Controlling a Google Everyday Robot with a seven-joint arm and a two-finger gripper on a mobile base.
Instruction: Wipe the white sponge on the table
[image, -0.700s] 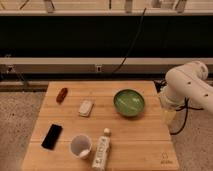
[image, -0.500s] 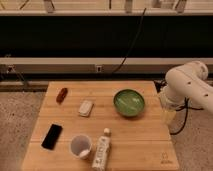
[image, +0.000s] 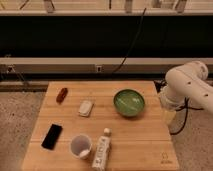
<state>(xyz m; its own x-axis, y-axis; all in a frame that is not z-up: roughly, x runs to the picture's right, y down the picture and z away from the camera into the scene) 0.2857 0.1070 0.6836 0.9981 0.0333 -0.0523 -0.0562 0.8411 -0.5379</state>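
Fingers (image: 169, 116) spread wide, holding nothing, beside the table (image: 140, 137)'s right edge; one white sponge (image: 86, 107), one bowl (image: 129, 102).

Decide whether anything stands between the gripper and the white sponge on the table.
Yes. The green bowl sits on the table roughly on the line from the gripper, at the table's right edge, to the white sponge.

Single white arm (image: 187, 85) folded at far right of view, bulky links bent downward. Its end effector (image: 169, 116) hangs beneath, pointing down. Fingers spread wide, nothing between them.
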